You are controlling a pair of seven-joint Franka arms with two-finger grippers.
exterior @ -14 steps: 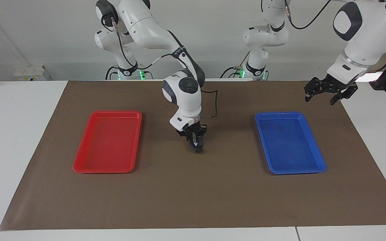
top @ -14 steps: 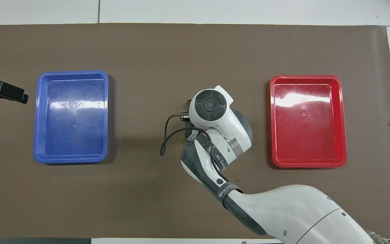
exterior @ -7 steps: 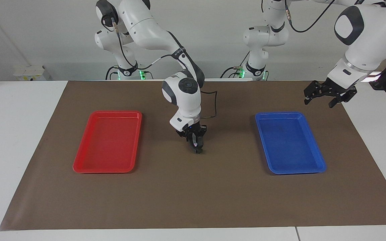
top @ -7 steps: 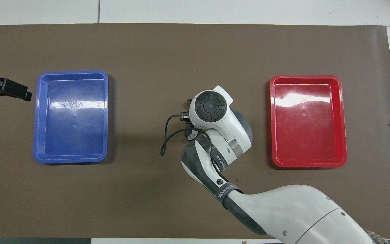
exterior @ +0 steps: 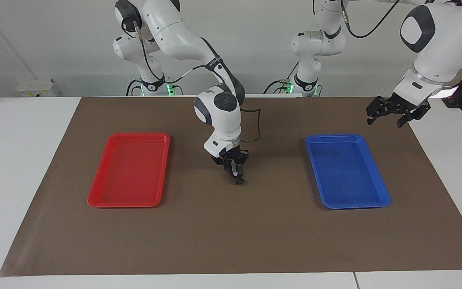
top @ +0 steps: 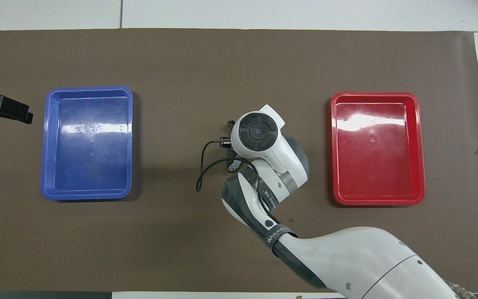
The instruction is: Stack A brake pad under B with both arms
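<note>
Right arm reaches in to the middle of the brown mat [exterior: 231, 241], between the red tray [exterior: 138, 135] and the blue tray [exterior: 335, 137]. Right gripper [exterior: 238, 181] points straight down, fingertips partly open and down at the mat surface or just off it; can't tell which.

There is a small dark bit right at the fingertips in the facing view, too small to say what it is or whether it is pinched. In the overhead view the right arm's wrist covers the gripper and the spot under it, with only a sliver of something showing at the wrist's edge.

A brake pad: can't be made out in either view. If it is at the mat's middle, it is hidden under the right wrist and fingers. B: also not made out. Both trays show bare floors.

A black cable [exterior: 257, 125] loops off the right wrist, on the side nearer the robots.

Left arm waits. Left gripper [exterior: 385, 120] hangs in the air over the mat's side edge at the left arm's end of the white table [exterior: 22, 160], beside the blue tray's half away from the robots. Its fingers are spread wide with nothing between them. In the overhead view only one dark finger pokes in at the frame edge, beside the blue tray.
</note>
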